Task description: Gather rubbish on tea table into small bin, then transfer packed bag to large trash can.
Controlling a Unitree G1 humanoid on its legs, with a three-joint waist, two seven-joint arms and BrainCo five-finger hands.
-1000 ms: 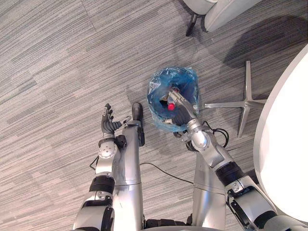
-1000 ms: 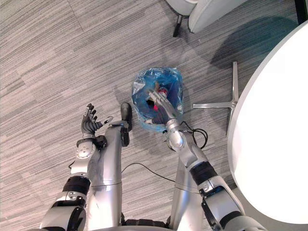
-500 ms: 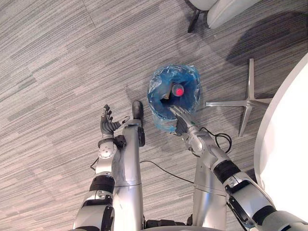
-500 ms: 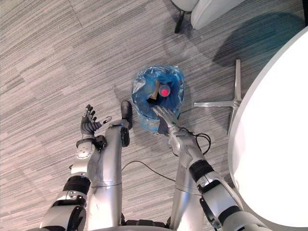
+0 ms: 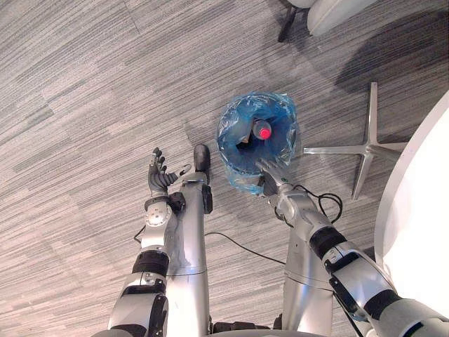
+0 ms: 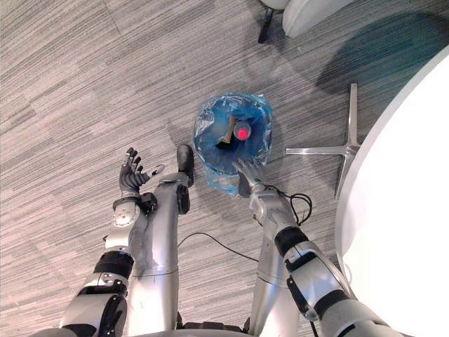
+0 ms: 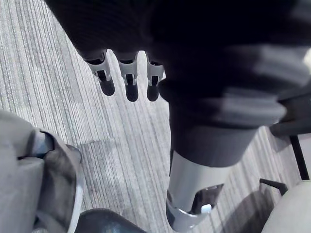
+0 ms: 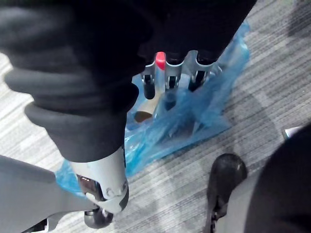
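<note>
left and right eye views, read from the bottom of the frame upward, with both wrist views.

lower left of centre: left hand [image 5: 160, 177], raised over the grey carpet [image 5: 84, 84], fingers straight and spread, holding nothing; idle.

centre: right hand [image 6: 248, 177], at the near rim of the small bin [image 5: 226, 133]. its fingers [image 8: 171, 73] are closing on the blue bag [image 8: 194, 116] that lines the bin.

inside the bin: a bottle with a red cap [image 5: 262, 130], cap upward, leaning against the far side. just beside it, toward frame left, is a dark brown object [image 6: 228, 132] that is too small to name.

right of the bin: a silver star-shaped base [image 5: 365, 148] on the carpet, apart from the bin. along the right edge is the curved rim of the white tea table [image 5: 421, 210]. top of frame: part of a pale chair [image 5: 337, 10].

step in hand, as judged: taking hold of the bag's rim to pack it. the bottle is in the bin and the right hand is closing on the rim.

next move, as judged: the fingers must finish closing on the bag's crumpled rim, thin film that slips easily, and lift it without tipping the bottle.
</note>
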